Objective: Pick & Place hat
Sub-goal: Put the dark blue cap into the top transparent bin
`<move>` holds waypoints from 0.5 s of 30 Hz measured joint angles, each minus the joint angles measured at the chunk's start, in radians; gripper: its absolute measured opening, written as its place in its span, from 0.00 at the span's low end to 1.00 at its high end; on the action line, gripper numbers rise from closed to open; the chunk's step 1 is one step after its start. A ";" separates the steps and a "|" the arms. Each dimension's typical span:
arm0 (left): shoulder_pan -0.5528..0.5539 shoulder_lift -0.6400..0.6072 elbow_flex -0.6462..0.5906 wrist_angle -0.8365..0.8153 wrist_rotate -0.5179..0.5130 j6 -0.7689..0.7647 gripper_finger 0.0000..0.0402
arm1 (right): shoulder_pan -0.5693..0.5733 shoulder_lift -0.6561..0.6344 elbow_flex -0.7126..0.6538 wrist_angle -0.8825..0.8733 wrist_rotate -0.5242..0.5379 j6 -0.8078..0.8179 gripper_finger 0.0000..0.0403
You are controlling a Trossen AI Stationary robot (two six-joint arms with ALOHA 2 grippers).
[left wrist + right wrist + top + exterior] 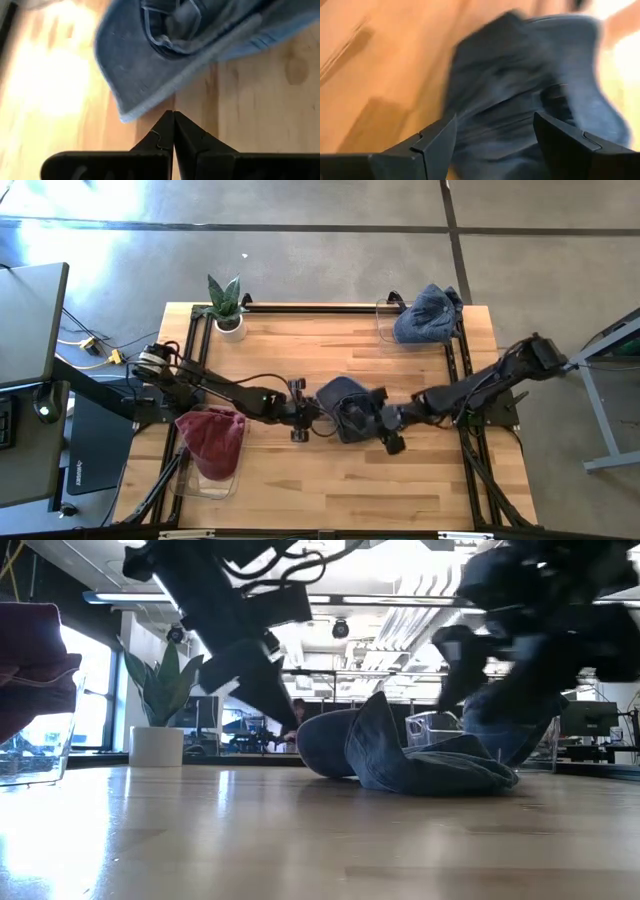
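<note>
While both of my grippers crowd the middle of the table (pixel 300 500), what matters is how the denim hat (pixel 345 408) lies between them. It sits crumpled on the wood, flat and untouched by any finger I can see. My right gripper (pixel 385 423) is right over the hat's side away from the plant (pixel 227 304), its 2 fingers spread wide with nothing between them; in its wrist view the cloth fills the gap ahead of the fingers (pixel 436 142). My left gripper (pixel 298 412) is clenched tight on nothing, tips together, just beside the hat's brim edge on the plant side. So the hat lies directly under and ahead of my right tool, which I judge the nearer. A red hat (pixel 212 440) sits in a clear bin, well apart from the plant.
</note>
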 joint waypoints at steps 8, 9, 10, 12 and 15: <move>0.008 0.064 0.000 0.149 -0.036 0.014 0.00 | 0.151 0.179 -0.011 0.039 0.191 -0.096 0.63; 0.008 0.075 0.000 0.171 -0.037 0.020 0.00 | 0.151 0.203 -0.011 0.069 0.193 -0.106 0.62; 0.007 0.081 -0.001 0.180 -0.041 0.024 0.00 | 0.149 0.224 -0.010 0.099 0.185 -0.119 0.61; 0.007 0.085 0.000 0.189 -0.048 0.028 0.00 | 0.136 0.264 -0.004 0.155 0.165 -0.133 0.56; 0.007 0.085 0.012 0.179 -0.066 0.028 0.00 | 0.111 0.286 -0.005 0.168 0.151 -0.111 0.41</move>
